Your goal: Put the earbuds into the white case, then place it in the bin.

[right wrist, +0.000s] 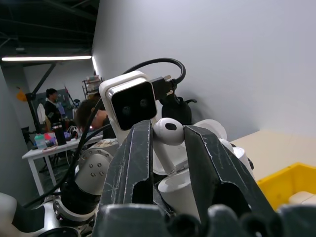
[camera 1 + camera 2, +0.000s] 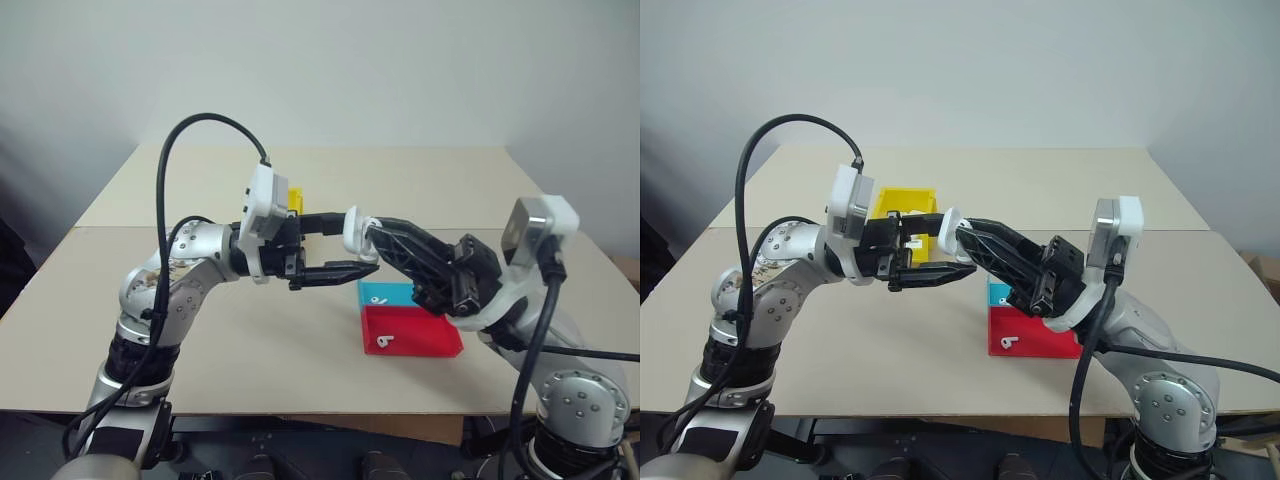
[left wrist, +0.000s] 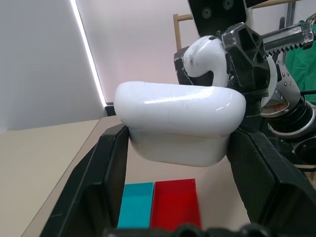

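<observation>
Pinching a tiny, glossy, slip-prone earbud [image 1: 169, 131] in the right gripper [image 2: 372, 236] above the open white case [image 3: 177, 123], itself clamped across its smooth sides by the left gripper [image 2: 345, 245], mid-air over the table [image 2: 250, 340] near the red tray [image 2: 410, 330].

A small glossy white rounded plastic case [image 3: 180, 121] hung above the table with its lid open. One tiny glossy white stemmed earbud [image 1: 168, 131] sat at its mouth; another [image 2: 383, 341] lay in a shallow red tray. The bright yellow plastic bin [image 2: 906, 203] stood behind.
</observation>
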Tool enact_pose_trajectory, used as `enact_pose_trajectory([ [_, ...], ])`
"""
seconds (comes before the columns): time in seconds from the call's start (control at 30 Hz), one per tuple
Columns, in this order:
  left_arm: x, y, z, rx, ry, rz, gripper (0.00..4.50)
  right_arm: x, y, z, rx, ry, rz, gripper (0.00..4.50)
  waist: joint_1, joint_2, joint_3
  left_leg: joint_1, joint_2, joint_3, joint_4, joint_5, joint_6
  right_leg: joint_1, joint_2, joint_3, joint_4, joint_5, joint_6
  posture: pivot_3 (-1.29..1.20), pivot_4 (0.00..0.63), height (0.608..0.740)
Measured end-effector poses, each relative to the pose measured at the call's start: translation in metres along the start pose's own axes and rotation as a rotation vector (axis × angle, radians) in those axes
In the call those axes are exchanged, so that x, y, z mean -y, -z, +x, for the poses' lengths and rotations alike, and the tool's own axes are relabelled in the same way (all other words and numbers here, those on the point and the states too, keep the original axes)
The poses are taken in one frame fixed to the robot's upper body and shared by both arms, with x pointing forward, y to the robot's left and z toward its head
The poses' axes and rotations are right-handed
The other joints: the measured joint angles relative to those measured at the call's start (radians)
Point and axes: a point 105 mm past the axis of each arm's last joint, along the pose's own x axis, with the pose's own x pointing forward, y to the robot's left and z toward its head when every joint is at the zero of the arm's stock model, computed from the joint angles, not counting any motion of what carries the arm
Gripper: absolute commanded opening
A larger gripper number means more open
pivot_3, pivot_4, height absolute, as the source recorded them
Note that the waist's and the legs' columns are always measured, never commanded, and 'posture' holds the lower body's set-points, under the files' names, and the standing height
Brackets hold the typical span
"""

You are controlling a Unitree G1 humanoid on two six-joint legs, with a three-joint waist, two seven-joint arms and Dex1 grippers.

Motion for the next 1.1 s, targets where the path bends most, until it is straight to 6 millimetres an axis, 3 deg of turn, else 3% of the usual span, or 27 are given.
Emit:
enact_pose_trajectory([
  [0.33, -0.002, 0.000, -0.001, -0.007, -0.015, 0.002, 2.75, 0.003, 0.005, -0.003, -0.014, 0.013, -0.050, 1.17, 0.001, 0.000, 0.000, 0.000, 0.000, 0.000, 0.000, 0.000, 0.000, 0.000, 0.000, 0.000, 0.000, 0.000, 0.000, 0.00, 0.150, 0.740],
  [0.43, -0.002, 0.001, -0.002, -0.009, -0.024, 0.001, 2.75, 0.002, 0.007, -0.003, -0.033, 0.010, -0.071, 1.78, 0.001, 0.000, 0.000, 0.000, 0.000, 0.000, 0.000, 0.000, 0.000, 0.000, 0.000, 0.000, 0.000, 0.000, 0.000, 0.00, 0.150, 0.740],
  [0.5, -0.003, 0.001, -0.002, -0.012, -0.031, -0.004, 2.75, 0.000, 0.008, -0.003, -0.048, 0.000, -0.094, 2.44, 0.002, 0.000, 0.000, 0.000, 0.000, 0.000, 0.000, 0.000, 0.000, 0.000, 0.000, 0.000, 0.000, 0.000, 0.000, 0.00, 0.150, 0.740],
  [0.73, -0.003, 0.007, -0.005, -0.027, -0.043, -0.025, 2.75, -0.001, 0.013, -0.003, -0.085, 0.003, -0.135, 2.44, 0.003, 0.000, 0.000, 0.000, 0.000, 0.000, 0.000, 0.000, 0.000, 0.000, 0.000, 0.000, 0.000, 0.000, 0.000, 0.00, 0.150, 0.740],
  [0.9, -0.002, 0.009, -0.009, -0.054, -0.045, -0.018, 2.75, 0.008, 0.015, -0.018, -0.170, 0.011, -0.166, 2.44, 0.006, 0.000, 0.000, 0.000, 0.000, 0.000, 0.000, 0.000, 0.000, 0.000, 0.000, 0.000, -0.002, 0.000, 0.000, 0.00, 0.150, 0.740],
  [1.03, 0.000, 0.008, -0.007, -0.054, -0.037, -0.010, 2.75, 0.027, -0.007, -0.026, -0.229, 0.011, -0.272, 2.44, 0.004, 0.000, 0.000, 0.000, 0.000, 0.000, 0.000, 0.000, 0.000, 0.001, 0.000, 0.000, -0.005, -0.001, -0.003, 0.00, 0.150, 0.740],
  [1.1, 0.000, 0.010, -0.006, -0.060, -0.039, -0.007, 2.75, 0.026, -0.020, -0.020, -0.246, -0.054, -0.333, 2.07, 0.000, 0.000, 0.000, 0.000, 0.000, 0.000, 0.000, 0.000, 0.000, 0.001, 0.000, 0.000, -0.005, 0.000, -0.003, 0.00, 0.150, 0.740],
])
